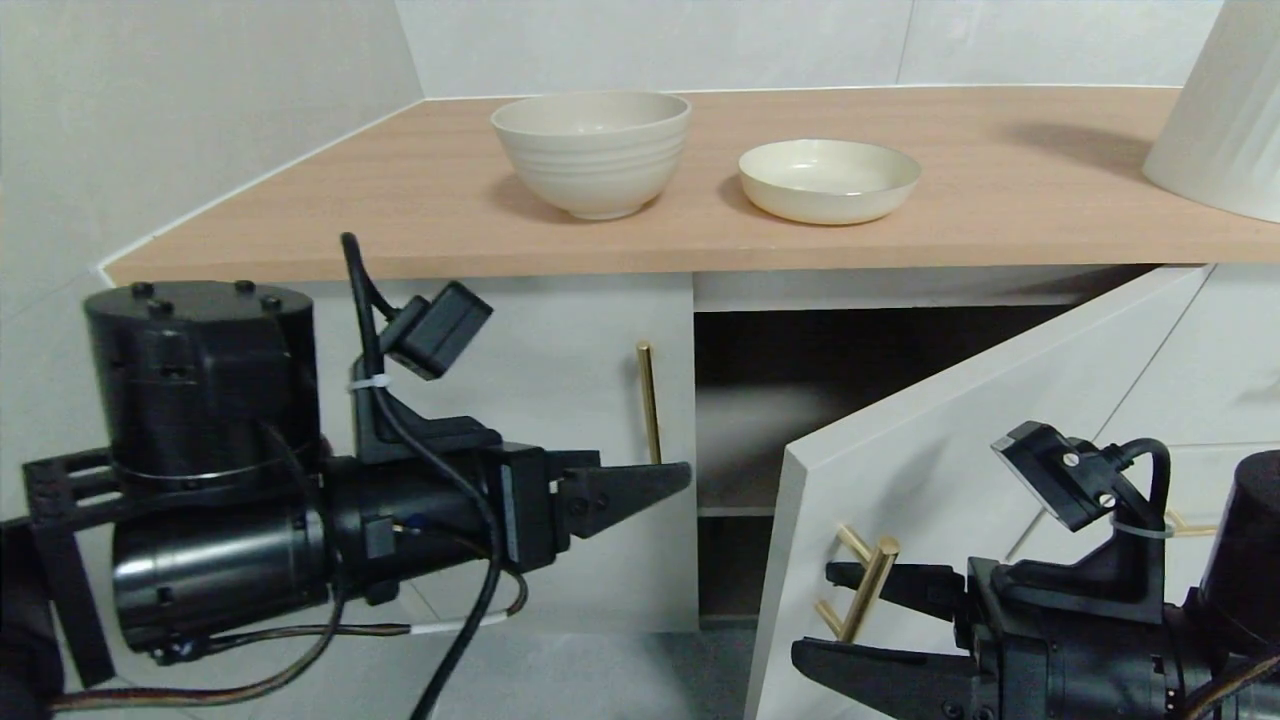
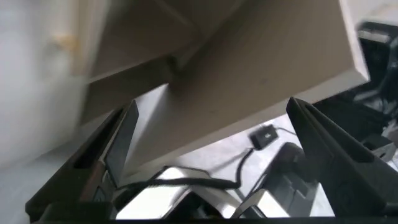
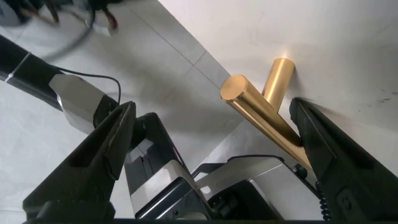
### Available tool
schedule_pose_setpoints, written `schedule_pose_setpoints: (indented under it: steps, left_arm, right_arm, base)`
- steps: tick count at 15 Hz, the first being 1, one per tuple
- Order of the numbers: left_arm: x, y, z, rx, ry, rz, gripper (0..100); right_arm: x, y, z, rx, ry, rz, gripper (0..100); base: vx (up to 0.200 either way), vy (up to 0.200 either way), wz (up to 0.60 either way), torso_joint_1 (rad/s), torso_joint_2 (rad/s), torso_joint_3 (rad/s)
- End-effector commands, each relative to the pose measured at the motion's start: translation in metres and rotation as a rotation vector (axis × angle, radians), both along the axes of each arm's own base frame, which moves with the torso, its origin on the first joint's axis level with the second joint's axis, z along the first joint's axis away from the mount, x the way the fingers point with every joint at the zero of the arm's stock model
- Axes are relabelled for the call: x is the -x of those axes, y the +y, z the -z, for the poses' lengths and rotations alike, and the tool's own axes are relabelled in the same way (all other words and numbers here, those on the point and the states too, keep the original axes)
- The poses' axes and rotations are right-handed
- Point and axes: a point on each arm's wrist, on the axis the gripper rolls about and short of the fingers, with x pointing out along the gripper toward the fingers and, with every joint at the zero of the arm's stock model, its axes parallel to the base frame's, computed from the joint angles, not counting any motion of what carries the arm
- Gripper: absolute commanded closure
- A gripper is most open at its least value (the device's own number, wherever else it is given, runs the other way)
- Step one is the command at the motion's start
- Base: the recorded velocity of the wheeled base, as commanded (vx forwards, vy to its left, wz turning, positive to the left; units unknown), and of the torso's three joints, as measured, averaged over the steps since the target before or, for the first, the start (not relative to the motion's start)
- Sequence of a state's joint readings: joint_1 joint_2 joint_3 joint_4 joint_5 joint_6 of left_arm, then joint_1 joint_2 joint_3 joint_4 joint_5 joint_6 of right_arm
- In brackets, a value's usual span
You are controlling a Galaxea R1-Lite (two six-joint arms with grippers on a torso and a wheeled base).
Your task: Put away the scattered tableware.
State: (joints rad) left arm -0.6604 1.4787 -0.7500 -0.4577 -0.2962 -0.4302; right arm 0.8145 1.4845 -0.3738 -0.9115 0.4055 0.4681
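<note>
- Lower left: left gripper [image 1: 640, 488] released, fingers spread, nothing held.
- Upper centre: bowl [image 1: 592, 150] on counter [image 1: 400, 220], set back from the front edge.
- Right of it: shallow dish [image 1: 829, 178], near, not touching.
- Below: cabinet opening [image 1: 770, 400] unobstructed; door [image 1: 930, 440] swung outward.
- Lower right: right gripper [image 1: 825, 615] unclenched, door handle [image 1: 868, 585] between its fingers.

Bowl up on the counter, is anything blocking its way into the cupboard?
Nothing visible blocks it. The cupboard door is swung open, leaving the opening uncovered. The right claw sits around the door's handle, well below the bowl.
</note>
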Motion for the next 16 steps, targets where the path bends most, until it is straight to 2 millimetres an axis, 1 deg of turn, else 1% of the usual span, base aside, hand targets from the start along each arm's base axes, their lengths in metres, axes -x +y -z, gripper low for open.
schedule_pose_setpoints:
  steps: [1, 2, 4, 5, 8, 11, 12, 15, 16]
  left_arm:
    - [-0.007, -0.028, 0.034, -0.049, 0.061, 0.039, 0]
    - [-0.014, -0.034, 0.044, -0.065, 0.065, 0.016, 0]
    - [-0.021, -0.043, 0.055, -0.08, 0.053, -0.016, 0]
    - [-0.022, -0.045, 0.055, -0.077, 0.047, -0.022, 100]
    - [-0.025, -0.046, 0.05, -0.046, 0.0, -0.042, 100]
    - [-0.027, -0.048, 0.053, -0.072, -0.032, -0.041, 100]
    - [-0.029, -0.05, 0.058, -0.083, -0.039, -0.037, 100]
    - [-0.029, -0.068, 0.074, -0.043, -0.089, 0.033, 100]
    - [-0.028, -0.082, 0.081, -0.017, -0.102, 0.091, 100]
  right_arm:
    - [-0.001, 0.001, 0.001, 0.003, 0.0, 0.002, 0]
    - [-0.001, 0.001, 0.001, 0.004, 0.003, 0.003, 0]
    - [-0.001, 0.001, 0.001, 0.004, 0.003, 0.002, 0]
    - [-0.001, 0.001, 0.001, 0.004, 0.001, 0.002, 0]
    - [-0.002, 0.002, 0.004, 0.012, 0.009, 0.002, 0]
    - [-0.002, 0.002, 0.003, 0.009, 0.007, 0.005, 0]
    - [-0.001, 0.001, 0.003, 0.008, 0.004, 0.006, 0]
    - [-0.002, 0.001, 0.003, 0.007, 0.001, 0.012, 0]
    - [-0.002, -0.001, 0.001, 0.001, 0.0, 0.02, 0]
  base:
    - [0.0, 0.0, 0.0, 0.0, 0.0, 0.0]
    - [0.0, 0.0, 0.0, 0.0, 0.0, 0.0]
    - [0.0, 0.0, 0.0, 0.0, 0.0, 0.0]
    - [0.0, 0.0, 0.0, 0.0, 0.0, 0.0]
    - [0.0, 0.0, 0.0, 0.0, 0.0, 0.0]
    - [0.0, 0.0, 0.0, 0.0, 0.0, 0.0]
    - [0.0, 0.0, 0.0, 0.0, 0.0, 0.0]
    - [0.0, 0.0, 0.0, 0.0, 0.0, 0.0]
    - [0.0, 0.0, 0.0, 0.0, 0.0, 0.0]
